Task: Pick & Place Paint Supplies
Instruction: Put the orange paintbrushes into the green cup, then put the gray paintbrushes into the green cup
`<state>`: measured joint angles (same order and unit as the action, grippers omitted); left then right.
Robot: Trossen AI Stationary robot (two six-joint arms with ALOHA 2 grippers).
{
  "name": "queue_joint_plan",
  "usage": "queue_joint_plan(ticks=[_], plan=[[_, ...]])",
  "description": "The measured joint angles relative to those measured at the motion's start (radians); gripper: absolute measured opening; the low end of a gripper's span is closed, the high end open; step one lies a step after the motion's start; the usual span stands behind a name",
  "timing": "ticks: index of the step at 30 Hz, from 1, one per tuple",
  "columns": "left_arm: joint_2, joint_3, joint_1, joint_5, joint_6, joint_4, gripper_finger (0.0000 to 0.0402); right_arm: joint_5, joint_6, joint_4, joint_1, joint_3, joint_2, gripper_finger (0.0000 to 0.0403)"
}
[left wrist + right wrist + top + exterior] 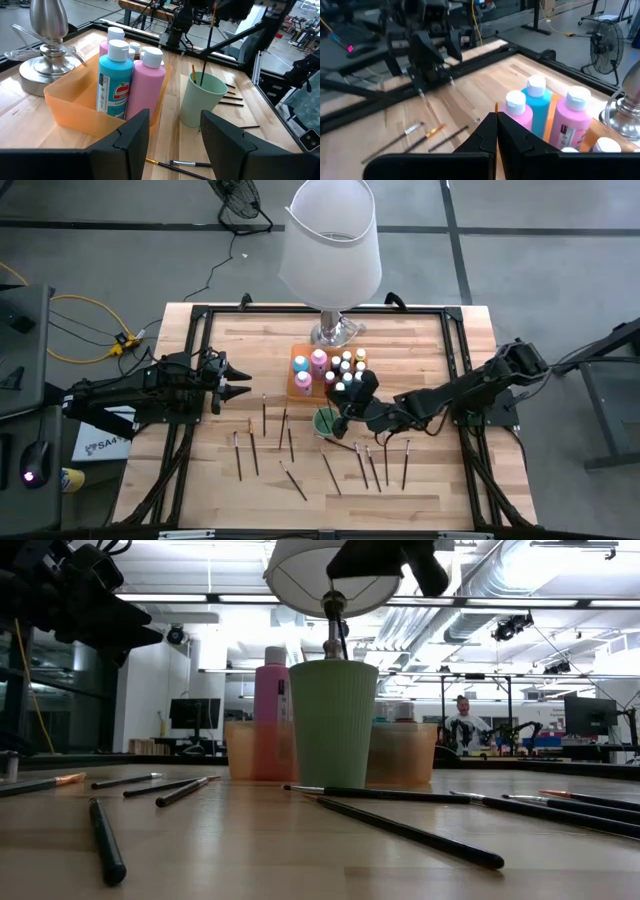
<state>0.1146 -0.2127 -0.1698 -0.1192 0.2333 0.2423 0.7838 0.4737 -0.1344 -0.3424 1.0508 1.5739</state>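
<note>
We log a wooden tabletop (420, 350) inside a black frame, the white-shaded lamp (331, 240) on its silver base at the far middle edge. Just in front of the lamp base sits an orange tray (297, 385); it holds tall pink bottles (148, 85), one teal bottle (114, 82) and a cluster of small paint bottles (347, 367) with white caps. Beside the tray's near corner stands a green ribbed cup (201, 100), two brush handles rising out of it.

The right arm reaches in from the right edge; we see its right pincer (352, 392) above the cup and the tray's near end. In the left wrist view a thin dark brush (210, 35) hangs upright from it down into the cup; the fingers are clenched together on the brush.

The left arm rests over the left side of the tabletop, its left pincer (238, 381) pointing toward the tray, well apart from it. We note its fingers standing partly apart with nothing between them.

Loose dark-handled brushes (330, 472) lie scattered across the near half of the tabletop, between the two arms; several lie close together near the right arm. One orange-tipped brush (40, 783) lies toward the left arm's side.
</note>
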Motion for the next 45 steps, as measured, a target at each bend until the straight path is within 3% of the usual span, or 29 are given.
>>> queue_joint_plan(ticks=[8,19,25,28,39,45], plan=[[0.000,0.000,0.000,0.000,0.000,0.000,0.0172,-0.051,0.041,0.034,0.000,0.000,0.037,0.0009],[0.000,0.000,0.000,0.000,0.000,0.000,0.0172,-0.023,0.088,0.068,-0.024,0.000,0.043,0.0111],[0.000,0.000,0.000,0.000,0.000,0.000,0.0172,-0.038,0.395,0.192,-0.071,0.000,-0.030,0.0127],[0.000,0.000,0.000,0.000,0.000,0.000,0.0172,-0.138,0.586,0.311,-0.076,0.000,-0.075,0.0121],[0.000,0.000,0.000,0.000,0.000,0.000,0.0172,-0.673,1.366,0.905,-0.082,0.000,-0.166,0.0079],[0.000,0.000,0.000,0.000,0.000,0.000,0.0172,-0.772,1.554,1.104,-0.094,-0.012,-0.160,0.0075]])
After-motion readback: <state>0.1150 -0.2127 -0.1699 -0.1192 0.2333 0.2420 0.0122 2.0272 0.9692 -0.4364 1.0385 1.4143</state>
